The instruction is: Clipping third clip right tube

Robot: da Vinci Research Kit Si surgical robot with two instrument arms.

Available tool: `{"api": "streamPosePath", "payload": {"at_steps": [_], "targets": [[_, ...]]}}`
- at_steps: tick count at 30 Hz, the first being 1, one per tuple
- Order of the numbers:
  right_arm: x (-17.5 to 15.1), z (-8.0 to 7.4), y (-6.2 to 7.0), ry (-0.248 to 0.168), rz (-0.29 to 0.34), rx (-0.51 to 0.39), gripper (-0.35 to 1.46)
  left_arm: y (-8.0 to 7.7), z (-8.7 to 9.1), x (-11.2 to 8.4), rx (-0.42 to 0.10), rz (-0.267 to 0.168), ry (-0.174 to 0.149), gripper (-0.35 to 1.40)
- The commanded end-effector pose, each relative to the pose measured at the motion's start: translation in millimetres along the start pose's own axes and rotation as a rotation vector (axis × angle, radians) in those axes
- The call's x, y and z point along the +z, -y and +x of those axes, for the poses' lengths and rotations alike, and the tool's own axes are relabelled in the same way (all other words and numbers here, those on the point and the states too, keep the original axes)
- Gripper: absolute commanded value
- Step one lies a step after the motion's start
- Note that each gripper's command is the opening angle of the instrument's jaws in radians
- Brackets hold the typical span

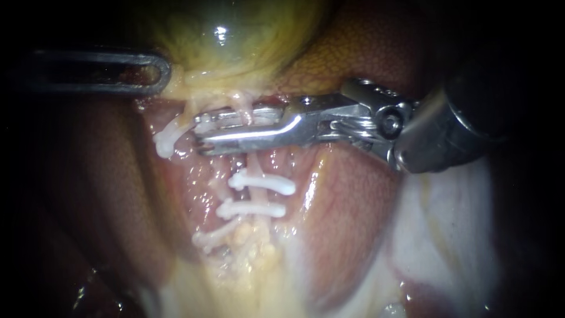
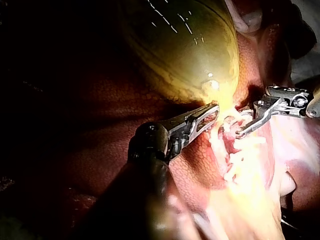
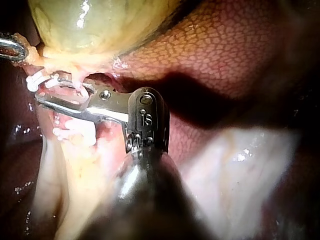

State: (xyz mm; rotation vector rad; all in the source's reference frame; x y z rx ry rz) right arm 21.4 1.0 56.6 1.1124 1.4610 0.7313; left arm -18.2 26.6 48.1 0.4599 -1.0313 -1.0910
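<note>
Right tube (image 1: 254, 166) runs up to gallbladder (image 1: 223, 35), w/ two clips (image 1: 262, 184) on it. Right instrument (image 1: 200, 134) jaws squeeze narrow on it, just above them. Left instrument (image 1: 162, 73) jaws hold gallbladder. Risk: any pull now & tube may tear, or clip sits crooked.

liver (image 1: 365, 53): mottled red-brown bed, upper right and around centre. on it: gallbladder (image 1: 235, 35), yellow-green, upper centre; pale tube (image 1: 254, 165), centre, running downward; white clips (image 1: 262, 184) across tube, just below centre.
</note>
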Motion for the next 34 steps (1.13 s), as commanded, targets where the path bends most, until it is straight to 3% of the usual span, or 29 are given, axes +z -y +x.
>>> {"api": "streamPosePath", "payload": {"at_steps": [1, 5, 34], "targets": [[0.0, 0.0, 0.0, 0.0, 0.0, 0.0, 0.04, 0.0, 0.0, 0.0, 0.0, -0.001, 0.0, -0.35], [-0.2, -0.1, 0.1, 0.001, 0.0, 0.0, -0.34, 0.0, 0.1, 0.1, 0.0, -0.001, 0.0, -0.35], [-0.4, -0.5, -0.4, 0.002, 0.001, -0.009, -0.35, 0.0, 0.1, 0.1, 0.001, -0.002, 0.001, -0.35]]}}
